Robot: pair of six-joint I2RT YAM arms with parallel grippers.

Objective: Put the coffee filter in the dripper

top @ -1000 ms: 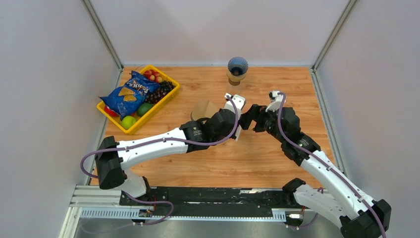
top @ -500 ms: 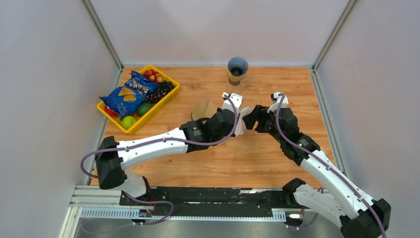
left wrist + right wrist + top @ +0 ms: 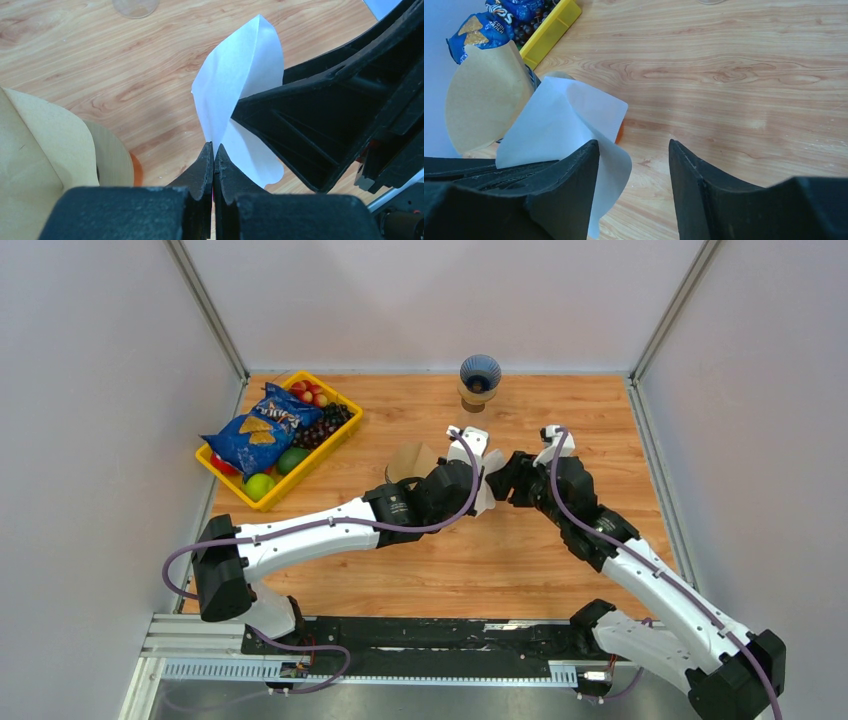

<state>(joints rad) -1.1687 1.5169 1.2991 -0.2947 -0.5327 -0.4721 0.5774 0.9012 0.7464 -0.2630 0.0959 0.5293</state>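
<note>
The left end effector (image 3: 213, 150) is clamped tight on the lower edge of the white coffee filter (image 3: 240, 75). The filter is held up in the air over the middle of the bench (image 3: 520, 560), well apart from the blue dripper (image 3: 480, 372) at the far edge. The right end effector (image 3: 633, 146) has its fingers apart right beside the paper, prob. going for a 2nd hold, either to open the cone or to take it over; can't tell which. To do it well, get paper properly btw the fingers before closing, b/c the sheet drapes over one finger's outer side and the gap shows only part of it beside bare wood. Shift sideways or tilt so a free edge slides in, close softly, and don't let the left pinch go until the right has a sure bite. No tugging, since thin paper creases and tears easily. After that comes the carry to the dripper, point down. Views: only the left wrist cam shows the pinch itself, fingers together w/ paper squeezed in. Only the right wrist cam shows the gap; it also shows the brown filters (image 3: 484, 95) just behind the white one. The top cam hides nearly all the filter behind both wrists, but it alone shows the dripper and the whole yellow tray (image 3: 312, 464) at the left.
</note>
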